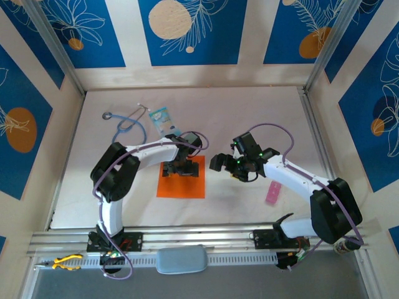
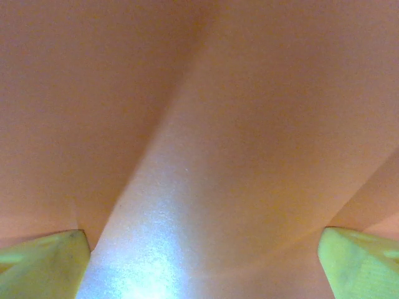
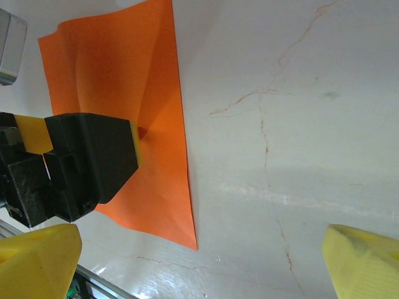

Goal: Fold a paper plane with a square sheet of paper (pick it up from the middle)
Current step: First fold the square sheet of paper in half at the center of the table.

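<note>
From above, the left gripper (image 1: 181, 169) is pressing down on the square sheet of paper (image 1: 181, 188). Its wrist view is showing jaws apart, with orange paper (image 2: 199, 124) buckling up between them. The right gripper (image 3: 199, 265), jaws wide, is hovering beside the sheet's (image 3: 156, 93) right edge.

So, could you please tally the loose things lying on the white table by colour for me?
Orange: 1, the square sheet of paper
Pink: 1, the flat strip
Blue: 2, the stethoscope and the patterned packet
Total: 4
</note>
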